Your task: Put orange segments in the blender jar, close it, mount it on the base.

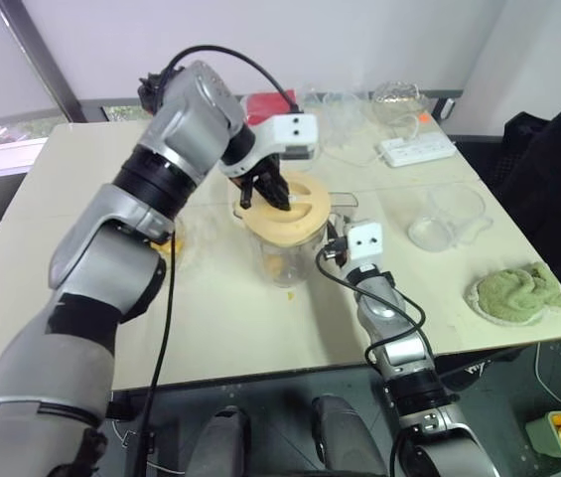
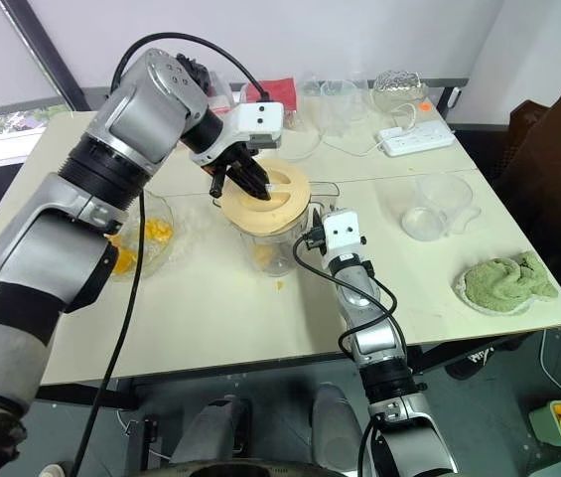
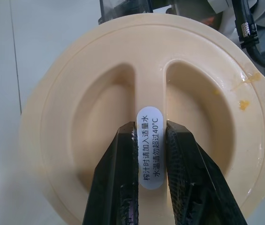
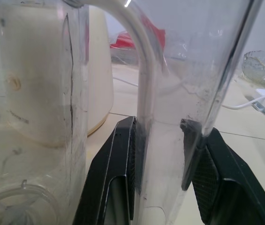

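In the head views, the left gripper [image 1: 266, 195] is seen clenched from above on the raised ridge of the cream lid [image 1: 307, 206]. The lid lies under its fingers on the mouth of the clear blender jar [image 1: 286, 260], while the right gripper [image 2: 312, 236] is brought in from the side against the jar's handle. A few orange segments [image 2: 263, 255] can be made out low in the jar, well below the left fingers. Whether the lid sits level and fully home cannot be told from here. In the left wrist view, the ridge [image 3: 150, 79] with its printed label is shown pinched between the two black fingers [image 3: 118, 173], and a recess of the lid lies just outside each pad. In the right wrist view, the clear handle [image 4: 156, 154] is grasped between the fingers [image 4: 123, 154], both pads touching it, and the jar wall stands just beside the handle. The closing step is judged to be in hand, with filling apparently done. The next move calls for the lid to be pressed or turned home while the jar is steadied by its handle. Only then should the ridge be let go and the jar carried to the base, which cannot be identified with certainty.
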Robot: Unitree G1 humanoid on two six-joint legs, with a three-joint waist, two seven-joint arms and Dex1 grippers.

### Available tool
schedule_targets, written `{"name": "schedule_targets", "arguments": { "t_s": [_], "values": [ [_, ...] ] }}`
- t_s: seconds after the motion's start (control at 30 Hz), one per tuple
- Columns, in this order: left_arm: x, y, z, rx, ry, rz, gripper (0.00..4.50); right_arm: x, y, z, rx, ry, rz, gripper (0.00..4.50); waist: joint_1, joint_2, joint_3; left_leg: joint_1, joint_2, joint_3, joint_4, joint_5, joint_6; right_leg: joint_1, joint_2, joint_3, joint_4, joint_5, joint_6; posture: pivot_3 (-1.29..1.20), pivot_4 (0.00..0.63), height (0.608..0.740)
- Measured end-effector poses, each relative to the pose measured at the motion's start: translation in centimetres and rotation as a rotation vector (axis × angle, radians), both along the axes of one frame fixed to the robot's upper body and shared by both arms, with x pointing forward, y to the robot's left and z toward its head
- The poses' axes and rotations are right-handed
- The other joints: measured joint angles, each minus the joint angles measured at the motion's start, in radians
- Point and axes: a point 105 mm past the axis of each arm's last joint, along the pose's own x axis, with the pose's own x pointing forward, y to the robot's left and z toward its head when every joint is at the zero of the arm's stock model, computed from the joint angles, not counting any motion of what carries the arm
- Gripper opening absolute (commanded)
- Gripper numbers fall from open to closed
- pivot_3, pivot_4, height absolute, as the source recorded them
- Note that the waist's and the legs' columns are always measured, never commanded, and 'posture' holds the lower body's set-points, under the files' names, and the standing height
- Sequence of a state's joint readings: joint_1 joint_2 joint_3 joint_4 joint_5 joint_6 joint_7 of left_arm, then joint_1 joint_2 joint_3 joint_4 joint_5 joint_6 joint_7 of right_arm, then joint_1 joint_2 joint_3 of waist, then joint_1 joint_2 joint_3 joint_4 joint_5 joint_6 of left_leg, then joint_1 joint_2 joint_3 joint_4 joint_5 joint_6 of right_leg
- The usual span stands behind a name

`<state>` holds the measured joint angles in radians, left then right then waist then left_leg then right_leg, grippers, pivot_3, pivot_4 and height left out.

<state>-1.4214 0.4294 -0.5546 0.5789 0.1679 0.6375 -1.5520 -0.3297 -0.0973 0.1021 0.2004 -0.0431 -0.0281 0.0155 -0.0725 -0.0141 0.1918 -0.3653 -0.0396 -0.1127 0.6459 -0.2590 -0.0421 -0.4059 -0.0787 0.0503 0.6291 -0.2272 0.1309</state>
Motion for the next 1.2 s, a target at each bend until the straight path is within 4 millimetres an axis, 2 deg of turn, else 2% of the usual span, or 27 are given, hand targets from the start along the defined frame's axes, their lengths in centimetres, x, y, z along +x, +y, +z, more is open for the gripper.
{"name": "schedule_targets", "arguments": {
  "t_s": [0.27, 0.4, 0.73, 1.2],
  "values": [
    [-0.6, 0.0, -0.6, -0.003, -0.016, -0.004, 0.29, -0.4, -0.1, -0.3, -0.003, 0.004, 0.000, 1.44, 0.002, 0.004, -0.005, 0.002, 0.000, 0.000, -0.001, 0.000, 0.000, 0.002, 0.000, 0.000, 0.000, -0.001, -0.001, 0.00, 0.150, 0.740],
    [-0.4, -0.1, -0.9, -0.019, -0.002, 0.061, 0.29, -0.6, -0.2, -0.6, -0.005, 0.015, -0.004, 1.44, 0.002, 0.004, -0.007, 0.010, 0.000, 0.000, -0.003, -0.001, 0.001, 0.008, 0.000, 0.000, -0.001, -0.003, -0.002, 0.00, 0.150, 0.740],
    [-0.4, -1.1, -1.2, -0.061, 0.042, 0.218, 0.29, -0.7, -0.9, -1.0, -0.006, 0.041, -0.032, 1.44, 0.005, 0.008, -0.015, 0.010, 0.000, -0.001, -0.003, -0.001, 0.001, 0.010, -0.001, 0.000, -0.002, -0.006, -0.003, 0.00, 0.150, 0.740],
    [-1.1, -1.2, -0.9, -0.090, 0.057, 0.287, 0.29, -0.7, -1.0, -0.8, -0.017, 0.035, -0.026, 1.44, 0.006, 0.008, -0.015, 0.010, 0.000, -0.001, -0.012, -0.001, 0.001, 0.010, -0.002, -0.001, -0.011, -0.006, -0.003, 0.00, 0.150, 0.740]
  ]
}}
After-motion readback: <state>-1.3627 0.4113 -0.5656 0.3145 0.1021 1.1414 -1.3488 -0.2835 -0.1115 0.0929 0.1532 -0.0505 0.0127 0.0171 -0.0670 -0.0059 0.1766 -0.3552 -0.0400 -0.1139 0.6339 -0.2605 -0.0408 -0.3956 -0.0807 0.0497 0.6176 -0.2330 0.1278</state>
